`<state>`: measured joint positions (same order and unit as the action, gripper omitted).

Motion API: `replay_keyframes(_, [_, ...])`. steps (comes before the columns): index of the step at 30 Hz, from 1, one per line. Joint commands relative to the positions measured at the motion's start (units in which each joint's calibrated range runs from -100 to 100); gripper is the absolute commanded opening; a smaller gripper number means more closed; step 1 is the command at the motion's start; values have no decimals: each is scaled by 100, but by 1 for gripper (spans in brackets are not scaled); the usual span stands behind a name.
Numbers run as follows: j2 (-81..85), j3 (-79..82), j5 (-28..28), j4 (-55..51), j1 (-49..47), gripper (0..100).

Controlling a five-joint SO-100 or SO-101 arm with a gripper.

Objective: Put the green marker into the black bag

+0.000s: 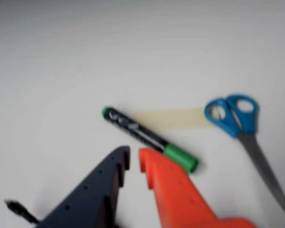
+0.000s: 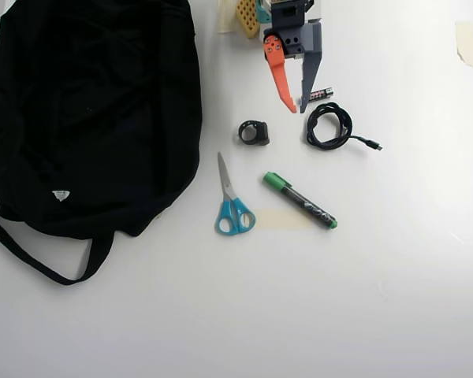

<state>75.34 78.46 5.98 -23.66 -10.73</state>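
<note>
Claw (image 1: 133, 160) in wrist view: narrow gap btwn dark finger and orange finger, holding nothing. Green marker (image 1: 148, 138) lies on table just past the tips, cap end by the orange finger. Blue-handled scissors (image 1: 241, 132) to its right, apart.

Overhead view: claw (image 2: 297, 108) at top, tips close together. Marker (image 2: 299, 201) lies diagonal, center-right, well apart from black bag (image 2: 91, 110) at left. Scissors (image 2: 232, 200) btwn them; coiled cable (image 2: 329, 126) near the claw.

Black bag (image 2: 94, 110) matt cloth; green marker (image 2: 299, 200) glossy plastic.
</note>
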Motion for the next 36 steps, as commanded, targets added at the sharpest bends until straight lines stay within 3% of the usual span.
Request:
replay_keyframes(1, [-447, -784, -6, 126, 26, 2])
replay_keyframes(27, [-3692, -4063, -63, 92, 527, 2])
replay_keyframes(32, [-4165, -4656, -520, 92, 534, 2])
replay_keyframes(36, [-4497, -5106, -514, 66, 534, 2])
